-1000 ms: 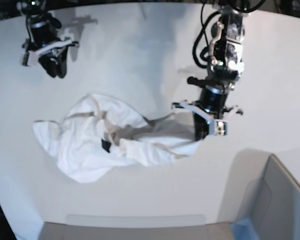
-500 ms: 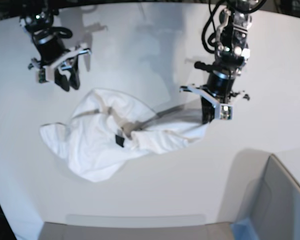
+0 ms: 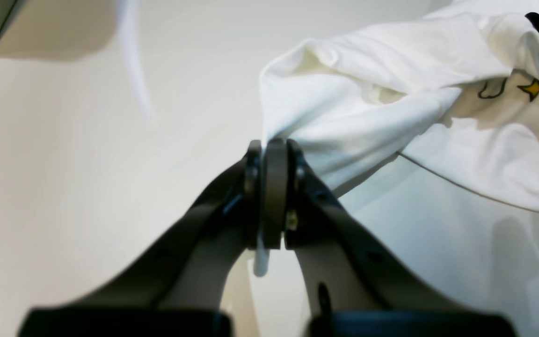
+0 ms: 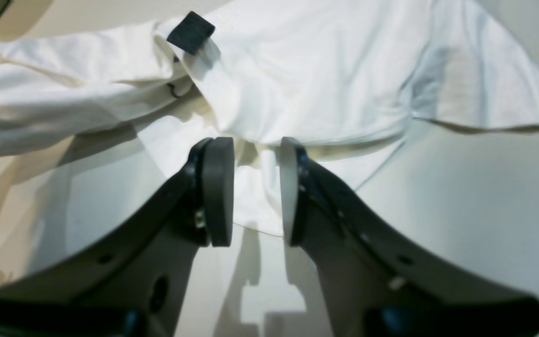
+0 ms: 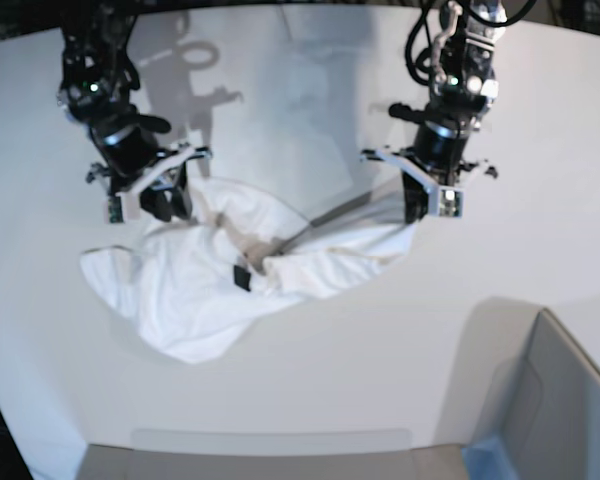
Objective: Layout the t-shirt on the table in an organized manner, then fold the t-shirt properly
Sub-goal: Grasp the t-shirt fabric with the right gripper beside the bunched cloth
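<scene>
- The white cloth t-shirt with a cartoon print and small black tag lies crumpled on the large plain white smooth table, spread from about 9 o'clock to 3 o'clock of table centre; not yet laid flat.
- Left gripper: jaws pressed together, clamped on a fold of the t-shirt's edge at the 3 o'clock end of the heap.
- Right gripper: jaws apart, nothing held, hovering above the cloth at the heap's 11 o'clock side.
- Step in hand, as you should judge it: second grasp for the spread-out. Keep the left clamp firm; close the right jaws on one edge layer only, not a bunched wad, then draw both ends apart.
- Versus a second ago: the right arm has come down from the far 10 o'clock corner to above the cloth; the left arm has drawn its end towards 2 o'clock, stretching the heap.
</scene>
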Robot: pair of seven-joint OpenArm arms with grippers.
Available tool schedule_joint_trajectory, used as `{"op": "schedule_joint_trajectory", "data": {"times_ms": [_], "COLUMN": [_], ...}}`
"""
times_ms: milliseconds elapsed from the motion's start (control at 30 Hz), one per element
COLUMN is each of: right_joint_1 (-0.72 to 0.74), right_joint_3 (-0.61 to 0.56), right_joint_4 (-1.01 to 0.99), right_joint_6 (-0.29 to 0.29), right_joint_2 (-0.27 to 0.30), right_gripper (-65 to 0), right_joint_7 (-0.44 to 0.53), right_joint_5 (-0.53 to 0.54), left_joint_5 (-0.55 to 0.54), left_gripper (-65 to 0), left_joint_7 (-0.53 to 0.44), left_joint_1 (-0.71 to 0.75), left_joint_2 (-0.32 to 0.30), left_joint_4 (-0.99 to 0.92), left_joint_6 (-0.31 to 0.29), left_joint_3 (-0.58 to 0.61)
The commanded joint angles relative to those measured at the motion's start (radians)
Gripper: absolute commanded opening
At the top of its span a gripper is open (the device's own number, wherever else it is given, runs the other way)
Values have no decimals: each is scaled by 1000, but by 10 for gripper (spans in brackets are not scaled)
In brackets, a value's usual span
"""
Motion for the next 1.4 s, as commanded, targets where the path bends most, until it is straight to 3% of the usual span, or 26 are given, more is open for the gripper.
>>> {"op": "schedule_joint_trajectory", "data": {"times_ms": [0,200,433,600,700,1167,1367], "right_joint_1": [11,0,-9,30,51,240,257], "right_joint_3": [4,41,151,279,292,291,282], "right_joint_4": [17,15,-11,-146,-216,-394,-414], "right_joint_6": [8,7,5,4,5,7,7], "right_joint_2": [-6,-7,8,-32,-29,-36,-84], "right_gripper": [-453,-349,-345,-345,-345,-345,-345], "right_joint_7": [21,20,12,12,10,-105,-106], "right_joint_5": [17,143,218,393,462,465,464], "left_joint_5": [2,2,2,2,2,2,2], "left_gripper": [-650,-650,-650,-650,-650,-650,-650], "left_joint_7": [-24,-19,-19,-19,-19,-19,-19], "left_joint_1": [-6,-6,0,9,20,35,37], "left_joint_2": [-5,-5,-5,-5,-5,-5,-5], "left_joint_4": [19,16,15,15,16,16,16], "left_joint_6": [1,1,1,1,1,1,1], "left_joint_3": [-5,-5,-5,-5,-5,-5,-39]}}
